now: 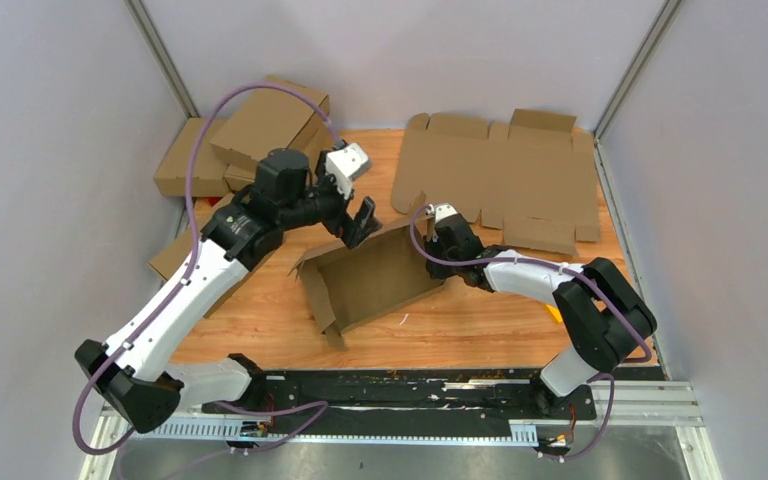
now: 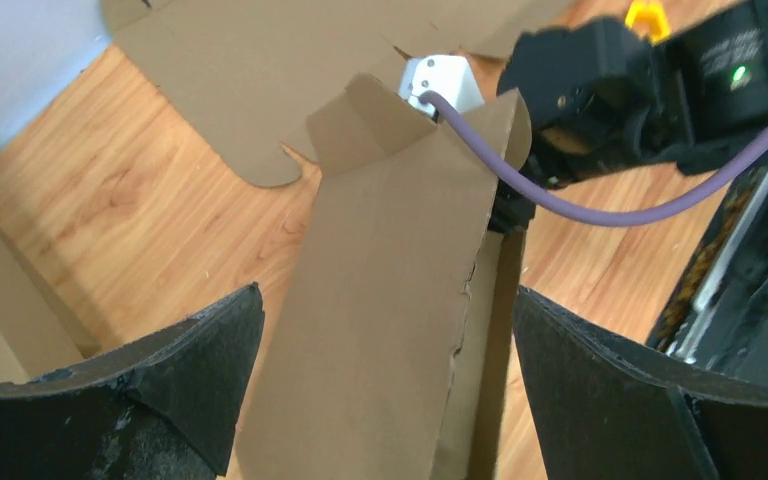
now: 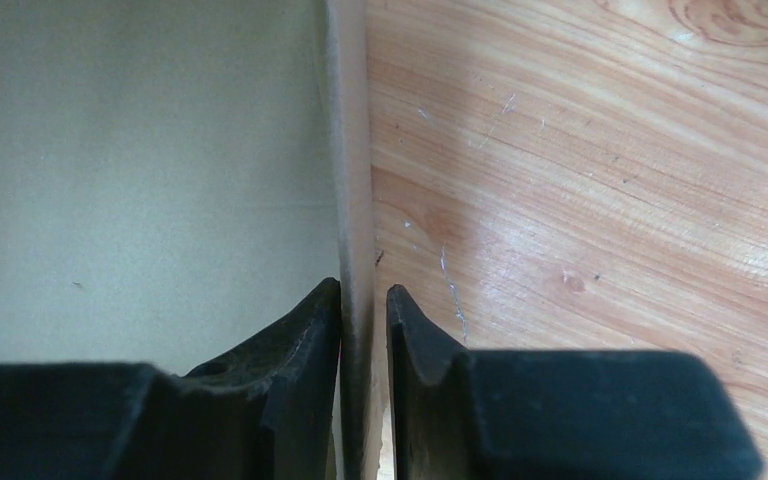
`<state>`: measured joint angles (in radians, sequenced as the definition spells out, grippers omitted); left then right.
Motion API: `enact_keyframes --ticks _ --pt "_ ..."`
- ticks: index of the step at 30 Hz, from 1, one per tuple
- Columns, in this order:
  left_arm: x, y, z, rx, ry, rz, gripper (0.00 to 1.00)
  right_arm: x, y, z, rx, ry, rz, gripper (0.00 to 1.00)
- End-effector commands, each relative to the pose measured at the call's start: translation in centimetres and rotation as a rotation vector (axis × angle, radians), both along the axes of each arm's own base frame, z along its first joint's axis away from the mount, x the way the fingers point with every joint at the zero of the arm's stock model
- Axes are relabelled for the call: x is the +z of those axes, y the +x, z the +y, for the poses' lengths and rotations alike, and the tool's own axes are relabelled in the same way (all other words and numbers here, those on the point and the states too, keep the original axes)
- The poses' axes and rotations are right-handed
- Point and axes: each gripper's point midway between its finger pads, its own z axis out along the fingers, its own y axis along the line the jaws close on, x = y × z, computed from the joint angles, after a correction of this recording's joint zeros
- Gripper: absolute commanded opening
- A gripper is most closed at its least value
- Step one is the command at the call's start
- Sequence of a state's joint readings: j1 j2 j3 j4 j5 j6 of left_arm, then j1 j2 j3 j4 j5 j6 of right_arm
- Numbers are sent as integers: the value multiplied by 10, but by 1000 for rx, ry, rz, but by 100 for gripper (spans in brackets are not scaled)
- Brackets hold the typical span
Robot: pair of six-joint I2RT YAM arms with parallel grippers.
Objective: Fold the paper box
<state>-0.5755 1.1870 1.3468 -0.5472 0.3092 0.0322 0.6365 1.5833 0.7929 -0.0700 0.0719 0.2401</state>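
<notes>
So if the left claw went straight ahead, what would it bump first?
Probably the upright wall of the paper box, standing right in front of the open left claw. How near is hard to tell.

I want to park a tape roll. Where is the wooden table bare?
The wooden table is bare between the half-folded brown cardboard box and the black base rail, widest right. Crowded behind: flat die-cut cardboard sheet, stacked brown boxes, left claw, right claw.

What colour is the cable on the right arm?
The cable is purple, clearest in the left wrist view.
</notes>
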Motion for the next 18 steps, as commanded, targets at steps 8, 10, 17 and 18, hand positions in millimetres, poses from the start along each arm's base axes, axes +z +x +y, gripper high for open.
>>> enact_keyframes --ticks 8,10,17,18 --pt "-75 -1 -7 -145 310 128 98 7 -2 7 46 17 -2 25" --pt "-76 -6 -10 -171 297 139 97 6 -2 7 47 17 1 25" --pt "-76 -4 -4 -144 328 152 64 6 -3 10 56 25 9 25" --pt "-78 3 0 -108 342 160 48 6 -3 10 53 27 6 25"
